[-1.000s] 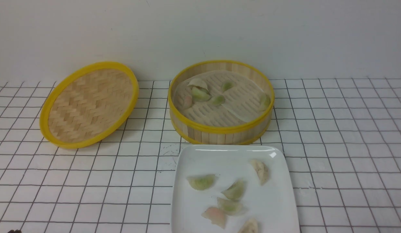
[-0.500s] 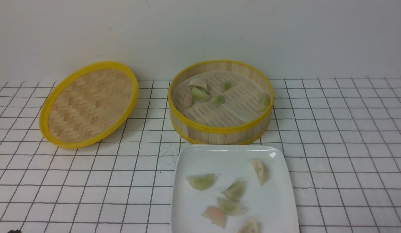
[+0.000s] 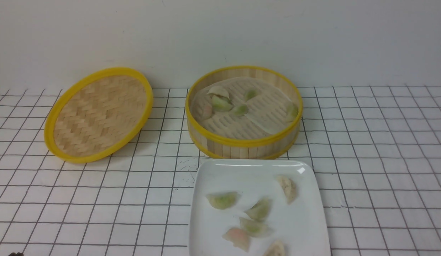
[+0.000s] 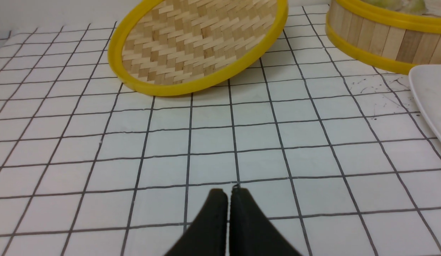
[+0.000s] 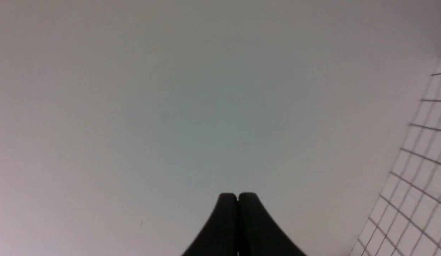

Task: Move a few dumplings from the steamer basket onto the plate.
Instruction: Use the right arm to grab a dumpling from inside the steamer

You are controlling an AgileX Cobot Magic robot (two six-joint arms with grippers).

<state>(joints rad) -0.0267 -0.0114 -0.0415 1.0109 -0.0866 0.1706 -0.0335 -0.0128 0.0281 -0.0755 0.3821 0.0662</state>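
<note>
The dumplings (image 3: 222,103) are seen in the steamer basket (image 3: 243,144) near the back edge's middle, behind the plate (image 3: 305,227) — ahead and rightward of the left gripper (image 4: 229,193), whose jaws are pressed together empty, as are those of the right gripper (image 5: 237,196).

No legible text or labels.

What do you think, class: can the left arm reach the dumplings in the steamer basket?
Probably yes: the dumplings lie in the uncovered steamer basket, lid aside, and nothing stands between it and the shut left claw.
</note>
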